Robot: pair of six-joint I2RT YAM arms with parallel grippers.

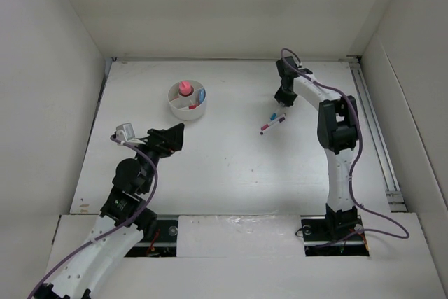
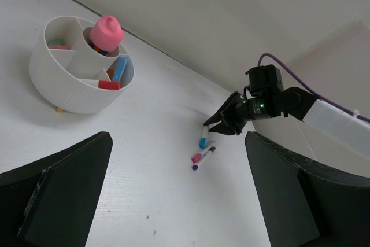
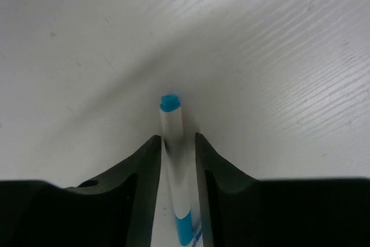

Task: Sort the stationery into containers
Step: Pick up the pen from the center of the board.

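- Top: my right gripper is down at the pens, with the cup far off to its left.
- Left wrist: my left gripper gapes empty, out of the way.
- Right wrist: my right jaws stand open around the blue pen mid-shaft, for balance, I judge.

Top view: steeply down from above and behind the arm bases, taking in the whole tabletop. Left wrist view: low across it, white cup near, right tool and blue-capped pen to the right of the cup, all shared with the top view. Right wrist view: close on that pen.
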